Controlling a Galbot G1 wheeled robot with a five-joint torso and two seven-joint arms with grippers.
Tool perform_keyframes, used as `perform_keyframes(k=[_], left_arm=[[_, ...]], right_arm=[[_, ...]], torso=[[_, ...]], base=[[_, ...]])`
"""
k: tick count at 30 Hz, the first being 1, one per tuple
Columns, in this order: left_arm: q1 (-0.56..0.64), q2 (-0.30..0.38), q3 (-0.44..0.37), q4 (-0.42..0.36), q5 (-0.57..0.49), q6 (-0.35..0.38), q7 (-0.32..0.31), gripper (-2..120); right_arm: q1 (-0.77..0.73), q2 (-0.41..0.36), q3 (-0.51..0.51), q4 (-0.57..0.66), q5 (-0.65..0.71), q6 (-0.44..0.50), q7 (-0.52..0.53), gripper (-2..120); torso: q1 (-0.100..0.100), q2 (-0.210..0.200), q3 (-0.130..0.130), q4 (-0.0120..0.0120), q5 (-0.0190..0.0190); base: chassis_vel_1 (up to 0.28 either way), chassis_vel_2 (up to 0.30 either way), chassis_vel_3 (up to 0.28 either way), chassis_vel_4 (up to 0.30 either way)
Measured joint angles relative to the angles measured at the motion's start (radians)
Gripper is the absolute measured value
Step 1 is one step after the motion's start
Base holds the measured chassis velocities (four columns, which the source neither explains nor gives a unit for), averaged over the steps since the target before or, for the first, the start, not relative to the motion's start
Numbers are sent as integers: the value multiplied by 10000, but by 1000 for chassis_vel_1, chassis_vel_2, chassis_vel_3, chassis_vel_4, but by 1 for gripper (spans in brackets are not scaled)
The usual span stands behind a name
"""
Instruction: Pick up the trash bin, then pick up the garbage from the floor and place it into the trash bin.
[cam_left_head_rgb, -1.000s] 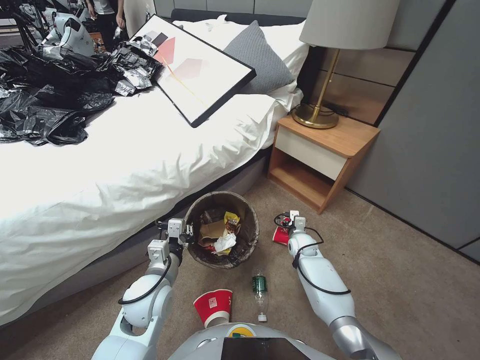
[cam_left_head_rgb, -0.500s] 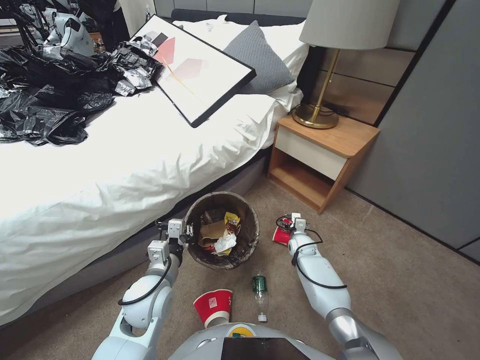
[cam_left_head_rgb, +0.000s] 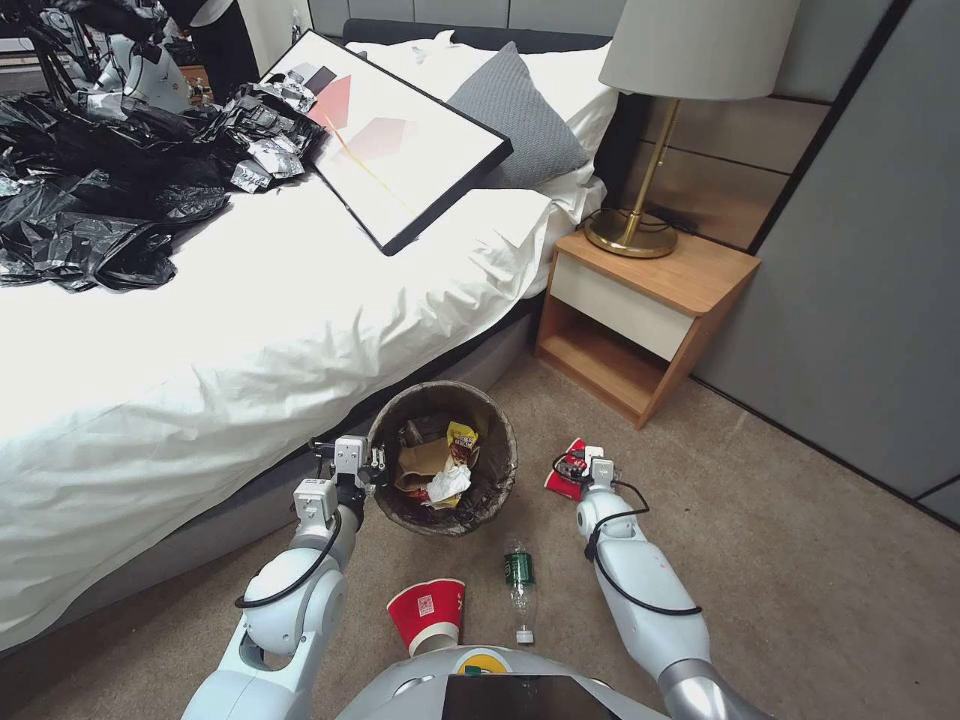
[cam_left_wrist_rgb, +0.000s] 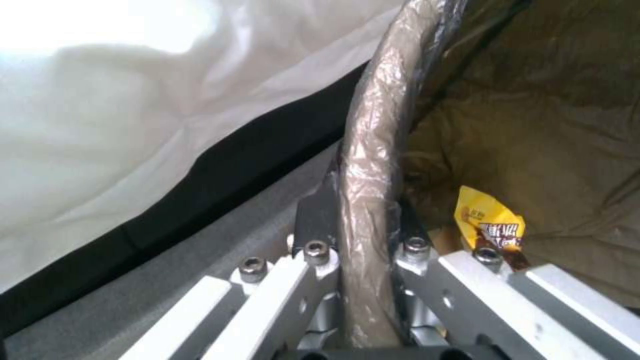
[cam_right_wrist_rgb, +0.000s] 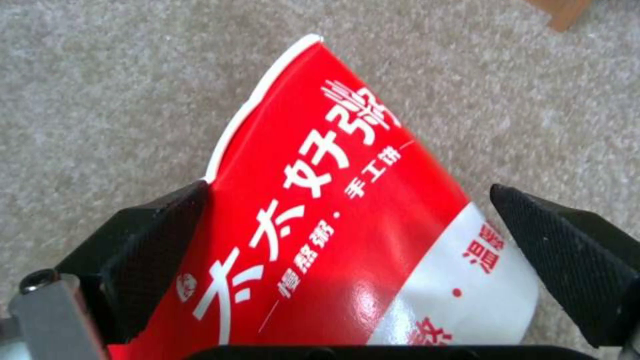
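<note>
Holding the trash bin (cam_left_head_rgb: 443, 459) by its rim, the left claw (cam_left_wrist_rgb: 357, 235) waits; the right claw (cam_right_wrist_rgb: 347, 240), wide, straddles a red cup (cam_right_wrist_rgb: 333, 210) and should next close.

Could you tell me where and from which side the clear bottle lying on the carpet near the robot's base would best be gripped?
Probably across the middle of the clear bottle, at or just below its green label, coming straight down from above. It lies flat on the carpet, its long axis pointing from the trash bin toward the robot, white cap nearest. Fingers either side of the round body should close on the narrow width.
</note>
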Motion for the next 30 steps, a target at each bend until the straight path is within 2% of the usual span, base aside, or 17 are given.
perform_keyframes(k=[6, 8, 14, 20, 30], left_arm=[[-4, 26, -42, 6, -8, -9, 0, 3], [-27, 40, -48, 21, -15, -18, -6, 3], [-22, 29, -23, -18, -14, -30, -14, 3], [-91, 10, 0, 14, -27, -31, -22, 3], [-139, 34, -9, 49, -64, -31, -25, 3]], right_arm=[[-416, 9, 11, 501, 14, -127, 100, 100], [-701, 38, 31, 783, 105, -207, 92, 92], [-787, 131, 187, 428, 135, -23, -112, 68], [-784, 208, 202, 226, 57, 225, -140, 56], [-782, 178, 165, 201, 47, 487, -155, 36]], torso=[[0, 1, 0, 0, 0], [0, 1, -1, -1, -1], [0, 1, -1, -2, -3], [0, 2, -1, -6, -5], [0, 0, 1, 2, 5]], base=[[0, 0, 0, 0], [0, 0, 0, 0], [0, 0, 0, 0], [0, 0, 0, 0], [0, 0, 0, 0]])
